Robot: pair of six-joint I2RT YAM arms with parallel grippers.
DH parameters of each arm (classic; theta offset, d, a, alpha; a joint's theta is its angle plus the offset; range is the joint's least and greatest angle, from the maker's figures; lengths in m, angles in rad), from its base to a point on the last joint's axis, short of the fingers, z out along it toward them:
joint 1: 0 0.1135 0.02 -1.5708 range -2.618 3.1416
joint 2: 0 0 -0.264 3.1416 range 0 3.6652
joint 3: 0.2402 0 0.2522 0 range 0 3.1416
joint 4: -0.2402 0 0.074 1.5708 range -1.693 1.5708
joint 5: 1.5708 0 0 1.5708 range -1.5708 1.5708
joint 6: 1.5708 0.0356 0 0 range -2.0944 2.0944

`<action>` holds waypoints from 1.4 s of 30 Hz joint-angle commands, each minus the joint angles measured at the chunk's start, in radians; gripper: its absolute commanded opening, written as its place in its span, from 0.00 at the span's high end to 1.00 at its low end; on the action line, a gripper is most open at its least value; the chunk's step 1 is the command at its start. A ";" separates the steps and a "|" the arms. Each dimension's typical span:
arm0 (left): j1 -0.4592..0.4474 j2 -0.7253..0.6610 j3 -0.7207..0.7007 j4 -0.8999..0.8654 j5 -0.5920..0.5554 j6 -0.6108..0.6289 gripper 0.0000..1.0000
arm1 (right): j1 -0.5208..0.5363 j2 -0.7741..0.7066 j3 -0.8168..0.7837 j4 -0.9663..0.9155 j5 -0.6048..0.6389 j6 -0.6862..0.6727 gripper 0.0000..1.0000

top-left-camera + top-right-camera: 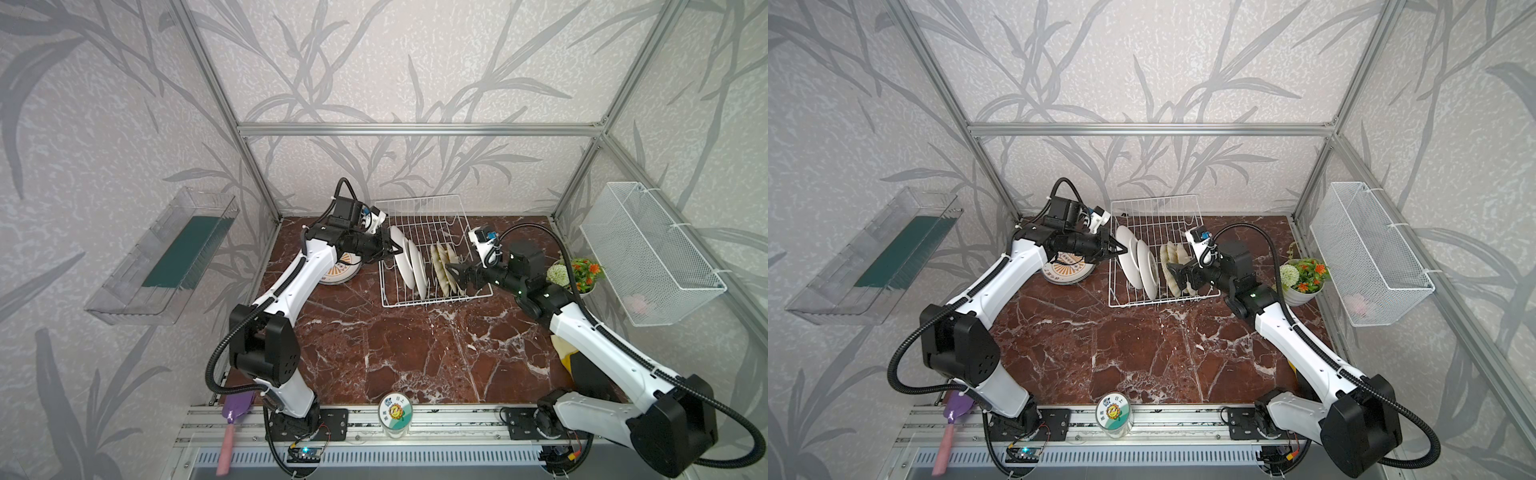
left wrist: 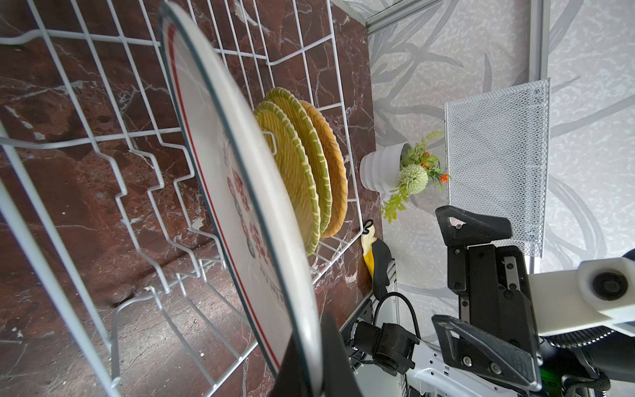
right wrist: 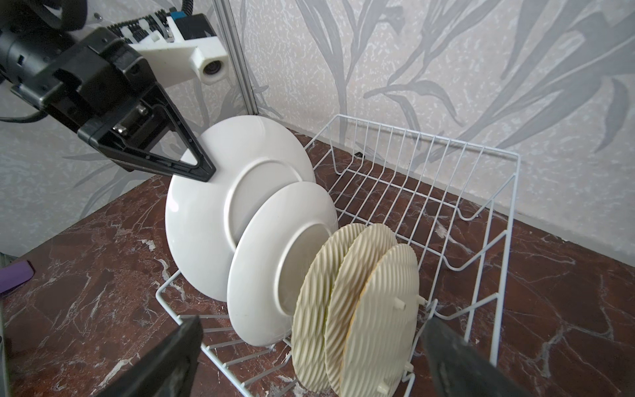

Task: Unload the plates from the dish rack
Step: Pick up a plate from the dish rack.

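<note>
The white wire dish rack (image 1: pixel 419 203) (image 1: pixel 1154 199) (image 3: pixel 481 151) stands at the back of the marble table. White plates (image 1: pixel 417 272) (image 1: pixel 1148 272) stand upright in it. My left gripper (image 1: pixel 395 249) (image 1: pixel 1121 250) (image 2: pixel 309 371) is shut on the rim of the leftmost white plate (image 2: pixel 240 192) (image 3: pixel 206 223). Three wicker plates (image 1: pixel 442 270) (image 2: pixel 302 172) (image 3: pixel 360 309) lean together at the rack's right end. My right gripper (image 1: pixel 451 270) (image 1: pixel 1173 270) (image 3: pixel 311 330) stands open right next to them, holding nothing. One sunburst plate (image 1: pixel 338 272) (image 1: pixel 1067 270) lies flat left of the rack.
A potted plant (image 1: pixel 577 274) stands right of the rack behind the right arm. A white mesh basket (image 1: pixel 652 253) hangs on the right wall, a clear tray (image 1: pixel 166 257) on the left. A jar (image 1: pixel 395 411) and a purple spatula (image 1: pixel 235 419) sit at the front edge.
</note>
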 commanded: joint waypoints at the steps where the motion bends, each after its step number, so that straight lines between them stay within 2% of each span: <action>1: 0.010 -0.048 0.056 -0.051 -0.049 0.032 1.00 | 0.007 -0.030 -0.011 0.032 -0.003 0.007 0.01; 31: 0.026 -0.082 0.188 -0.187 -0.177 0.113 1.00 | 0.012 -0.030 -0.006 0.041 -0.005 0.018 0.01; 36: 0.026 -0.075 0.258 -0.238 -0.225 0.154 1.00 | 0.011 -0.031 0.000 0.038 -0.005 0.024 0.01; 42: 0.022 -0.048 0.393 -0.335 -0.314 0.270 1.00 | 0.010 -0.037 0.042 -0.004 0.020 0.074 0.01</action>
